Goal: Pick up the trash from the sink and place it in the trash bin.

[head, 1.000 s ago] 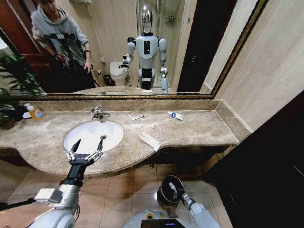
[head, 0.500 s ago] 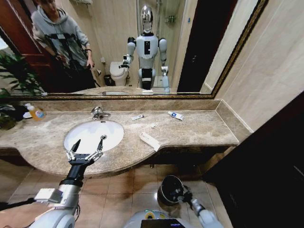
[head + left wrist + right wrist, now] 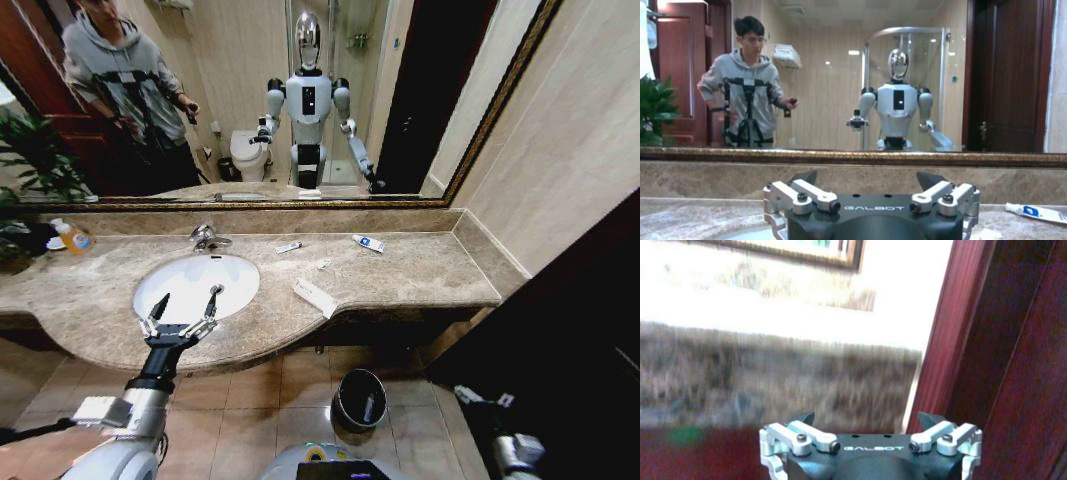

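Head view: brown marble counter [image 3: 420, 268] under a wide mirror, tiled floor below. Sink [image 3: 196, 284] empty. Four trash pieces on the marble: blue-labelled tube [image 3: 368, 242], small bottle [image 3: 289, 247], sachet [image 3: 324, 264], long packet [image 3: 314, 297]. One trash bin [image 3: 359, 400] on the floor, something white inside. Left gripper [image 3: 183, 308] wide open over the basin rim, empty.

Left wrist view: tube [image 3: 1037, 212] below the mirror.

Right wrist view: right gripper [image 3: 867, 421] spread, empty, near dark wood.

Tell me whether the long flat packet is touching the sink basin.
Apart. In the head view, the long flat white packet lies on the marble counter, with a strip of bare marble between it and the sink rim.
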